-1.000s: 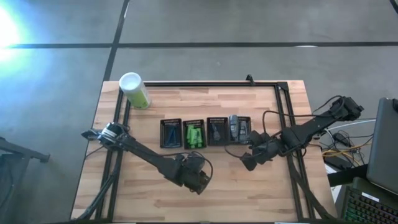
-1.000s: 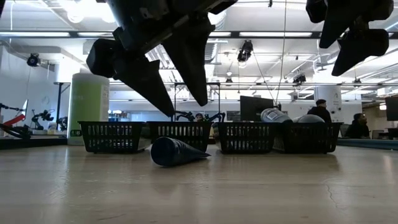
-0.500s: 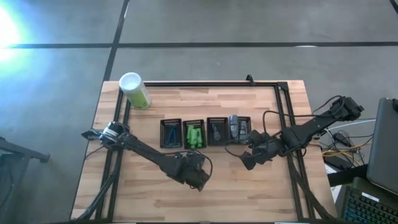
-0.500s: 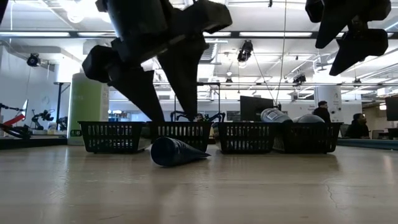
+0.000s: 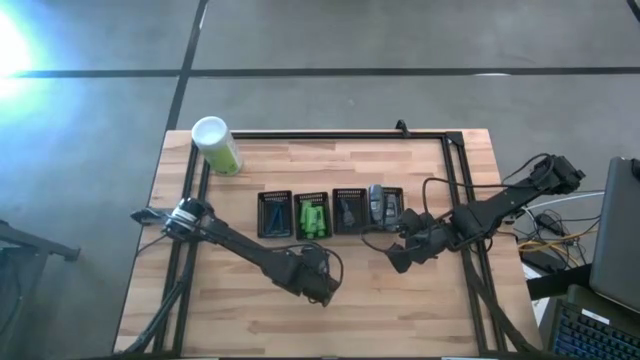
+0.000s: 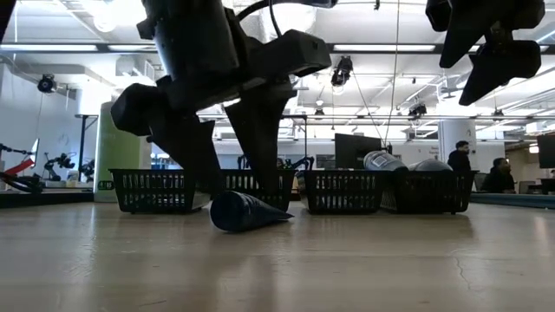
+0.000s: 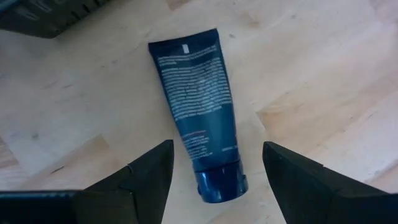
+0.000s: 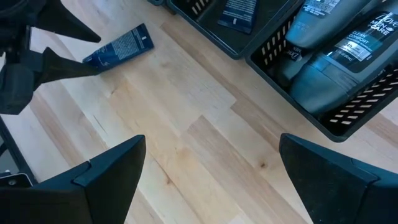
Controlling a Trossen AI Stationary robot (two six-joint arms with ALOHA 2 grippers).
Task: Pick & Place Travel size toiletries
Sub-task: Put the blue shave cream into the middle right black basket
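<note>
A dark blue tube point(image 7: 196, 124) lies flat on the wooden table point(image 5: 400, 310), just in front of the row of black mesh trays point(image 5: 330, 212). The left gripper point(image 7: 214, 180) hangs low over it, fingers spread wide to either side of the cap end — holding nothing. The right gripper point(image 8: 208, 177) hovers near the trays' grey-bottle end, wide open and empty.

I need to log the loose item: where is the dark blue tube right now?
The dark blue tube lies flat on the wooden table, just in front of the row of black mesh trays, between the open left claw's fingers.
</note>
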